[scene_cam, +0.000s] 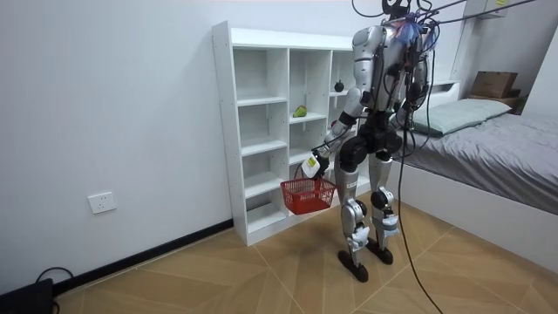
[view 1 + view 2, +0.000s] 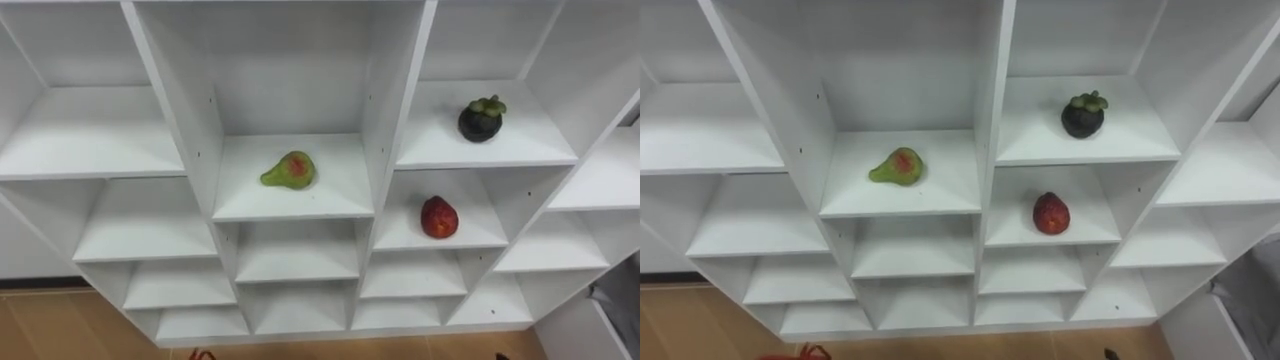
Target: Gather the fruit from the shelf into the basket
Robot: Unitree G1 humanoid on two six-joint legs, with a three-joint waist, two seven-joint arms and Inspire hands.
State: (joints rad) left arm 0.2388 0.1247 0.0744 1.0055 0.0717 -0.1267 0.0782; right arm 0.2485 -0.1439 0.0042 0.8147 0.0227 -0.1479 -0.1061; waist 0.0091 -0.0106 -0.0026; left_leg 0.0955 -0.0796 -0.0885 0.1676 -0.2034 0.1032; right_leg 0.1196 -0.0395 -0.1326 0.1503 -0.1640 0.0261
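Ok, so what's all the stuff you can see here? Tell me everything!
closet: one, white, in front of the robot
pear: one, green with a red patch, middle shelf column
mangosteen: one, dark with green top, upper shelf right of the pear
red fruit: one, red, shelf just below the mangosteen
basket: one, red, hanging from the left hand
bed: one, grey, room view's right
left hand: one, dark, curled round the basket's handle
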